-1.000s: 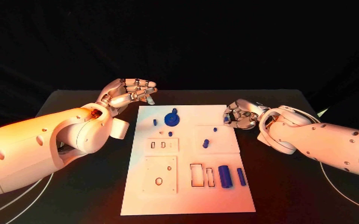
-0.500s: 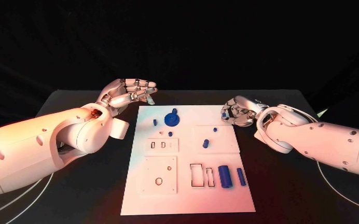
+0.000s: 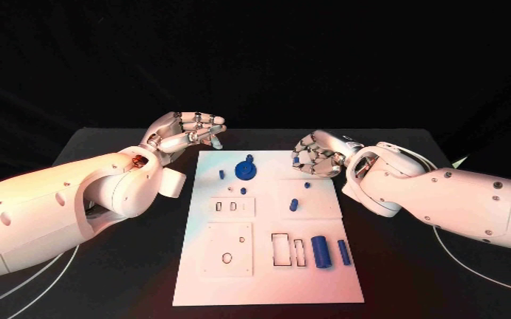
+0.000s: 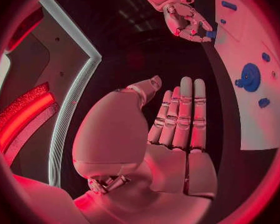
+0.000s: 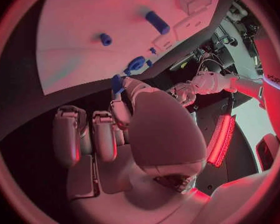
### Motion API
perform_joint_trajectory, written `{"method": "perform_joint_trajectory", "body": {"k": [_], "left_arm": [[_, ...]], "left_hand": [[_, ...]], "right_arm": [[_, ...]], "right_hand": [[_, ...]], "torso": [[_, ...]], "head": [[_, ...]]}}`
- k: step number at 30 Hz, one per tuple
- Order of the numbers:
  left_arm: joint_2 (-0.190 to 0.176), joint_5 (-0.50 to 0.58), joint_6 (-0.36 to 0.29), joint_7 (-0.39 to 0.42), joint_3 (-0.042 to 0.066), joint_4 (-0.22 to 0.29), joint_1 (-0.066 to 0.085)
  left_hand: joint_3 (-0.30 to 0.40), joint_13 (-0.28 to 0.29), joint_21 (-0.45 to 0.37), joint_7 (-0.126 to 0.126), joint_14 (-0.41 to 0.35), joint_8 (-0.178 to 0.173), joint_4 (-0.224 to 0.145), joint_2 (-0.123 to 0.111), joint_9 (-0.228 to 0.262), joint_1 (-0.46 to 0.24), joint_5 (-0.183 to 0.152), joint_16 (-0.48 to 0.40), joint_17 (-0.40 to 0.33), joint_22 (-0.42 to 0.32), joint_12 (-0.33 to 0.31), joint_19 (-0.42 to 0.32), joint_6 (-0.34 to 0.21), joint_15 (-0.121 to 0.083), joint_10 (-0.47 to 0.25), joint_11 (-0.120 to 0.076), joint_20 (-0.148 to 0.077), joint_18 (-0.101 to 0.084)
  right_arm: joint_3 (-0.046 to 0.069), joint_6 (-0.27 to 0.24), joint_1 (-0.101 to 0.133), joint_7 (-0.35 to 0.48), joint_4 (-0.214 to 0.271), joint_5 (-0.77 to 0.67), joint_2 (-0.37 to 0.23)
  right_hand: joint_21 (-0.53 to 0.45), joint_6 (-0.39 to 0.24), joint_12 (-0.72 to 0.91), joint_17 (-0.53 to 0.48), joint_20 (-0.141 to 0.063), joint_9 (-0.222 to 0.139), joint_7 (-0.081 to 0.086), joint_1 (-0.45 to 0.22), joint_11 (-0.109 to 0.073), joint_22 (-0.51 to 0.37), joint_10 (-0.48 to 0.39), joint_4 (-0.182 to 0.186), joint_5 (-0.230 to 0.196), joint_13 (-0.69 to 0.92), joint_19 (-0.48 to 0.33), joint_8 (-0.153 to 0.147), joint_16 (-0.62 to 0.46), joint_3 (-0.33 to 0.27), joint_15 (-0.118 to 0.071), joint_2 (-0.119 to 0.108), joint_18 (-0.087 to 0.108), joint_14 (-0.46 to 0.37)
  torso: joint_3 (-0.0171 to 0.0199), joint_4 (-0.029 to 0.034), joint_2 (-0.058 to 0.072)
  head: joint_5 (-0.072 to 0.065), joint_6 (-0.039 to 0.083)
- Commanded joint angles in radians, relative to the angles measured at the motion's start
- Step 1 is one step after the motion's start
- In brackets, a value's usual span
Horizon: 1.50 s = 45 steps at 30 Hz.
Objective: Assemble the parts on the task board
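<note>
Task board (image 3: 266, 260) on the bench, two hands beside its far end.
Two blue cylinders (image 3: 320, 250) lie lengthwise near its right edge. Left hand (image 3: 190, 131) curled, empty; right hand (image 3: 317, 153) pinches a small blue part (image 5: 116, 83).

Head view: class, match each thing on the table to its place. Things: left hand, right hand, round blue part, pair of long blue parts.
Things:
1. left hand
2. right hand
3. round blue part
4. pair of long blue parts

Places:
A. at the far right corner of the board, fingers pinching a small blue part
B. near right area of the board
C. off the board, past its far left corner, holding nothing
D. far left area of the board

Pairs: 1-C, 2-A, 3-D, 4-B
</note>
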Motion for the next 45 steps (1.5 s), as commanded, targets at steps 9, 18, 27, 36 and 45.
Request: {"method": "perform_joint_trajectory", "body": {"k": [9,18,27,36,45], "left_arm": [[0.011,0.003,0.015,0.006,-0.001,-0.003,0.000],[0.015,0.004,0.015,0.005,-0.001,-0.005,0.000],[0.015,0.004,0.014,0.003,-0.001,-0.005,0.000],[0.018,0.004,0.016,0.003,-0.001,-0.006,0.000],[0.018,0.004,0.017,0.001,-0.001,-0.007,0.001]], "left_hand": [[0.003,0.000,0.006,0.021,-0.006,-0.005,-0.002,0.011,0.001,-0.001,0.001,0.006,0.001,0.001,-0.005,-0.004,-0.006,-0.002,-0.004,0.000,0.000,0.018],[0.003,0.000,0.006,0.021,-0.006,-0.005,-0.002,0.011,0.001,-0.001,0.001,0.006,0.001,0.001,-0.005,-0.004,-0.006,-0.002,-0.004,0.000,0.000,0.018],[0.003,0.000,0.006,0.021,-0.006,-0.005,-0.002,0.011,0.001,-0.001,0.001,0.006,0.001,0.001,-0.005,-0.004,-0.006,-0.002,-0.004,0.000,0.000,0.018],[0.003,0.000,0.006,0.021,-0.006,-0.005,-0.002,0.011,0.001,-0.001,0.001,0.006,0.001,0.001,-0.005,-0.004,-0.006,-0.002,-0.004,0.000,0.000,0.018],[0.003,0.000,0.006,0.021,-0.006,-0.005,-0.002,0.011,0.001,-0.001,0.001,0.006,0.001,0.001,-0.005,-0.004,-0.006,-0.002,-0.004,0.000,0.000,0.018]], "right_arm": [[-0.001,0.036,-0.008,-0.152,0.072,-0.106,0.116],[-0.004,0.042,-0.048,-0.213,0.066,-0.178,0.203],[-0.007,0.053,-0.082,-0.256,0.053,-0.206,0.246],[-0.008,0.065,-0.099,-0.257,0.039,-0.226,0.271],[-0.010,0.067,-0.107,-0.257,0.021,-0.234,0.278]], "right_hand": [[0.003,0.011,0.000,0.171,-0.003,0.009,-0.001,-0.006,-0.004,0.185,0.007,-0.003,0.009,-0.001,0.028,0.015,0.000,0.011,-0.008,0.001,-0.019,0.080],[0.002,0.013,-0.001,0.168,-0.003,0.010,-0.002,-0.011,-0.004,0.185,0.008,-0.004,0.006,0.000,0.028,0.018,-0.001,0.013,-0.008,-0.001,-0.019,0.080],[-0.002,0.013,-0.003,0.166,-0.003,0.011,-0.002,-0.011,-0.004,0.183,0.007,-0.005,0.006,-0.002,0.026,0.019,-0.002,0.015,-0.009,-0.001,-0.018,0.079],[-0.003,0.013,-0.003,0.167,-0.004,0.011,-0.002,-0.012,-0.004,0.183,0.008,-0.005,0.006,-0.001,0.025,0.019,-0.002,0.016,-0.009,0.000,-0.018,0.080],[-0.003,0.010,-0.004,0.167,-0.004,0.011,-0.002,-0.017,-0.005,0.183,0.008,-0.009,0.007,-0.001,0.026,0.020,-0.002,0.017,-0.009,-0.010,-0.018,0.080]], "torso": [[-0.0060,0.0057,-0.008],[-0.0059,0.0069,-0.007],[-0.0043,0.0062,-0.006],[-0.0044,0.0049,-0.006],[-0.0040,0.0075,-0.007]], "head": [[0.022,-0.011],[0.031,-0.014],[0.042,-0.021],[0.037,-0.026],[0.036,-0.031]]}}
